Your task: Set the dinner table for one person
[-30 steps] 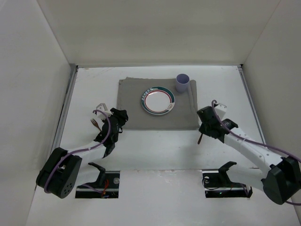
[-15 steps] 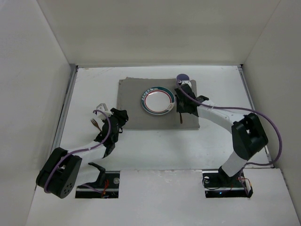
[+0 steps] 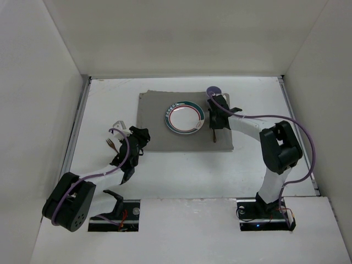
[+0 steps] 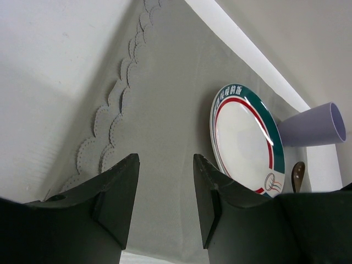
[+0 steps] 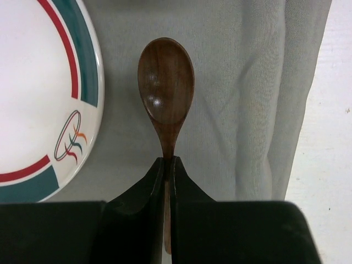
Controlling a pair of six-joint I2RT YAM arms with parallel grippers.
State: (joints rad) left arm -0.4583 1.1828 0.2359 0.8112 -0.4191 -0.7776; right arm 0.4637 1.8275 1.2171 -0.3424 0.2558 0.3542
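Note:
The dinner table (image 3: pixel 181 170) is a white tabletop with a grey cloth mat (image 3: pixel 157 124) on it. A white plate (image 3: pixel 185 117) with a green and red rim lies on the mat. A purple cup (image 3: pixel 212 91) stands at the mat's far right corner, partly hidden by my right arm. My right gripper (image 3: pixel 214 128) is shut on the handle of a brown wooden spoon (image 5: pixel 166 88), held over the mat just right of the plate (image 5: pixel 38 93). My left gripper (image 3: pixel 140 137) is open and empty at the mat's left front part (image 4: pixel 165 187).
A brown fork (image 3: pixel 110 144) lies on the table left of my left arm. White panels wall the table, with metal rails (image 3: pixel 77 129) along its sides. The left wrist view shows the plate (image 4: pixel 247 143), the cup (image 4: pixel 313 125) and the spoon (image 4: pixel 297 173).
My right arm has swung from the table's right front in to the mat beside the plate, carrying the spoon. The left arm has not moved.

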